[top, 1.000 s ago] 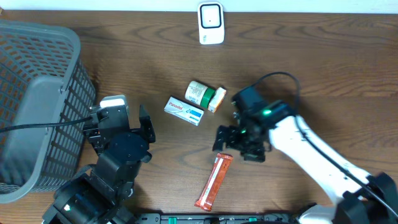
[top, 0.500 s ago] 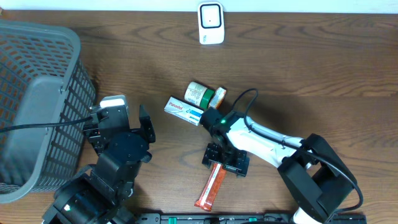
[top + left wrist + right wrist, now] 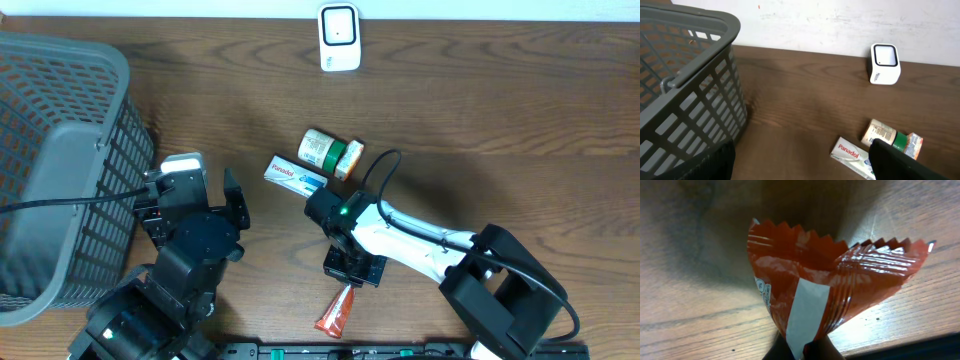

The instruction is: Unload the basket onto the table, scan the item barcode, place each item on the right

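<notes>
Table (image 3: pixel 520 120): dark wood grain, broad bare stretch across the right half and along the top edge either side of the scanner (image 3: pixel 339 37), a white rounded block with a dark window, upper centre

Grey plastic basket (image 3: pixel 95 215), lattice walls and thick rolled rim, fills the upper left; it stands just beside the left arm

Centre cluster, items close together: flat white Panadol box (image 3: pixel 292 176), a bottle (image 3: pixel 320 149) lying on its side with a green cap, a small orange carton (image 3: pixel 349 158) touching the cap end

Right gripper (image 3: pixel 352 268), lower centre, is clenched on the snack packet (image 3: pixel 336 312). Only the packet's lower tip shows from overhead, near the bottom edge of the frame. In the right wrist view the dark fingertips (image 3: pixel 816 351) pinch the glossy orange-red foil, which puckers and fans upward to a saw-tooth crimped end; a white stripe runs up its middle

Left gripper (image 3: pixel 800 167): jaws spread wide, nothing between them, hovering high left of centre. Its dark fingers frame the bottom corners of the left wrist view
</notes>
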### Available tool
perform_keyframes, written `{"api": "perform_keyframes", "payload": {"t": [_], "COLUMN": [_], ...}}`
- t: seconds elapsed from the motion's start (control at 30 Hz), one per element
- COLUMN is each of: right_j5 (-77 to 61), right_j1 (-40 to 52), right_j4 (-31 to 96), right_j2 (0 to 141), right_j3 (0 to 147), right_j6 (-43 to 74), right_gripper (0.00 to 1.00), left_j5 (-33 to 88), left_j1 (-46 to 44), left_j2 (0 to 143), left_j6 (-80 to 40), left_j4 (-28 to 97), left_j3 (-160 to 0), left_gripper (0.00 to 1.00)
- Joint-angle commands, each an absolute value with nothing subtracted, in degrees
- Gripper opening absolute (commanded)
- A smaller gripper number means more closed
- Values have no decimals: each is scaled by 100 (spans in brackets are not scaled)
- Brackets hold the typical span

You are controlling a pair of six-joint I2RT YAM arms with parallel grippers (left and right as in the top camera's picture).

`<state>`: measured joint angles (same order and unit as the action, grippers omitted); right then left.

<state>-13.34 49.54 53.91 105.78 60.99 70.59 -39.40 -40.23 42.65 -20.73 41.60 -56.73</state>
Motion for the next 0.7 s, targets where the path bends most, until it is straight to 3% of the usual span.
{"api": "perform_keyframes", "payload": {"t": [0.0,0.23,0.67], "right_j5": [-932,-1000,-2349], "right_j1": [4740,4101,2755], "right_j4": [5481,6499,5627], "right_j2": [10438,9714,9362], "right_j3": [6281,7373,7721], "right_j6": [7157,7000,6206], "right_gripper": [2,1,1], "left_j5": [-4051,-4053,-4053], "left_j1": [-4018,-4018,-4018], "left_j2": [4259,4259,4259], "left_j6": [-2016,-2016,-2016], "left_j4": [4156,4156,4156], "left_j3": [-5697,-5697,-5697], "left_gripper": [86,86,86]}}
